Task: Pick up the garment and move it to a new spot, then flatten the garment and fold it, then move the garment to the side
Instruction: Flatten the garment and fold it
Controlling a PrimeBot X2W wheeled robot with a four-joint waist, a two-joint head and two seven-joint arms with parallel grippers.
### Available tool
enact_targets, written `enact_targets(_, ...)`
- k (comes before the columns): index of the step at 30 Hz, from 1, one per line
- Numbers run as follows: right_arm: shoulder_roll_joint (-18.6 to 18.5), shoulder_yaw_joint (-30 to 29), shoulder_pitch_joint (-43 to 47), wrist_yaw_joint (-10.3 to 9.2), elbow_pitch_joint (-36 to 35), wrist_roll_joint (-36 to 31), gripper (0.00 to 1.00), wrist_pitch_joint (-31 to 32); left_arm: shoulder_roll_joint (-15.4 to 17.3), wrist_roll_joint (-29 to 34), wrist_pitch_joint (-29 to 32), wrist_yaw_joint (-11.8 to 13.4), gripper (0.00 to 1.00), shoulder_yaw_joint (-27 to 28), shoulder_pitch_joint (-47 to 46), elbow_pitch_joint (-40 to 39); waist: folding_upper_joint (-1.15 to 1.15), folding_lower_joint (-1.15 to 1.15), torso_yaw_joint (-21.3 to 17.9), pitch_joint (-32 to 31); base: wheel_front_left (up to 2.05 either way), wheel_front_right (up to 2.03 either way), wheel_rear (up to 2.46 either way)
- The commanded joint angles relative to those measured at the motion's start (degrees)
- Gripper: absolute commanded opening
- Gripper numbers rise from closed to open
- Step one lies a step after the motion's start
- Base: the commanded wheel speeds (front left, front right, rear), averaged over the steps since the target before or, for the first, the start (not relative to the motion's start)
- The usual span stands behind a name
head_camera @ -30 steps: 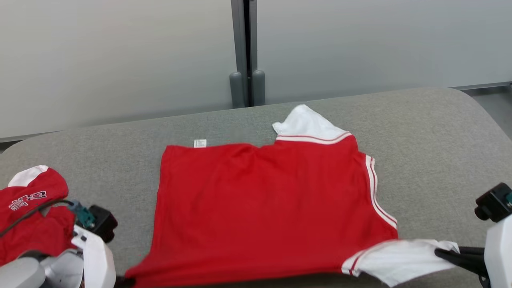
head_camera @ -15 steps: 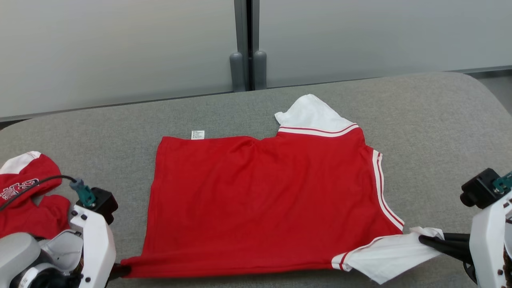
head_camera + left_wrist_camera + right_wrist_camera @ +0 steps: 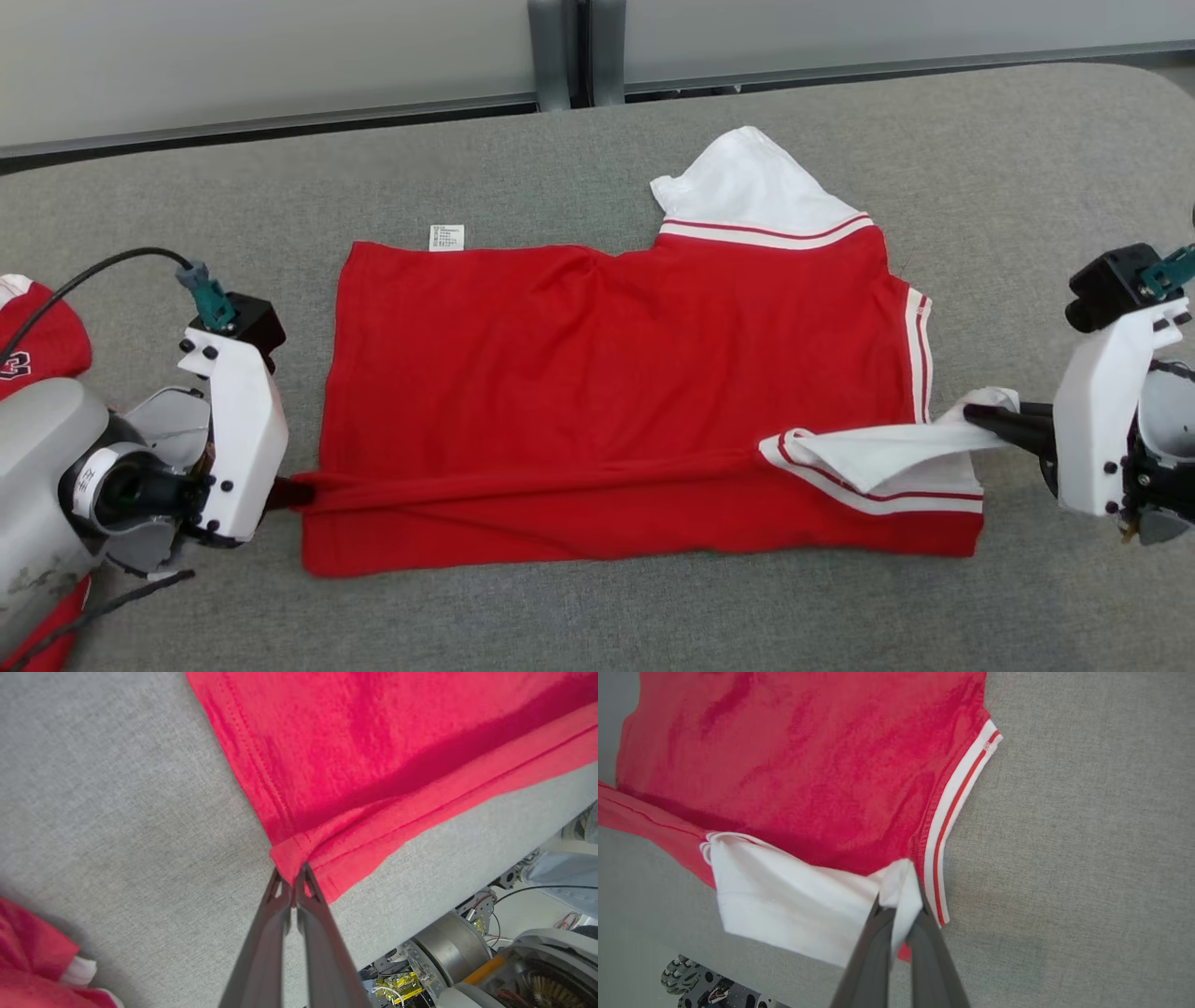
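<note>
Red garment [image 3: 373, 742] pinched in left tool [image 3: 293, 876]

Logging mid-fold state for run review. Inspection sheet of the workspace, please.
Surface: grey fabric-covered table, no stains seen.
Job's things: red garment spread flat, its near part drawn into a taut ridge between the grippers; care label at the far edge.
Clutter: second red garment at the table's left edge.
Grippers: left gripper shut on the hem corner; right gripper shut on the white sleeve.
Cables: black cable looping from the left wrist.
Surroundings: wall panels, post.
</note>
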Motion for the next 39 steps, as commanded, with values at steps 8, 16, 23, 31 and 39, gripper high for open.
enact_targets(8,4.5,1.7,-6.8,0.0,6.6,-4.6,0.0,-3.1,-4.5,0.7,0.2,-2.5,0.0,0.5,-4.5,7.2,0.0,0.0,-0.3,2.9,0.0,0.0,0.0)
enact_targets(16,6.3,3.2,-9.6,0.0,12.8,-6.0,1.0,-11.1,-7.1,2.7,-4.5,-4.6,1.0,0.8,-5.0,12.1,0.0,0.0,0.1,2.7,0.0,0.0,0.0)
enact_targets(23,7.8,1.1,-8.8,0.0,15.1,-5.3,1.0,-22.9,-7.4,3.5,-11.6,-5.9,1.0,2.4,-2.8,14.0,0.0,0.0,0.4,-0.2,0.0,0.0,0.0)
enact_targets(31,8.5,-3.4,-2.2,0.0,13.9,-5.2,1.0,-41.0,-6.7,8.0,-33.5,-5.6,1.0,6.0,3.8,13.1,0.0,0.0,0.6,-6.3,0.0,0.0,0.0)
enact_targets(39,9.6,-7.7,9.4,0.0,12.6,-11.5,1.0,-53.3,-6.8,13.6,-57.2,4.8,1.0,9.1,15.7,8.7,0.0,0.0,0.7,-10.3,0.0,0.0,0.0)
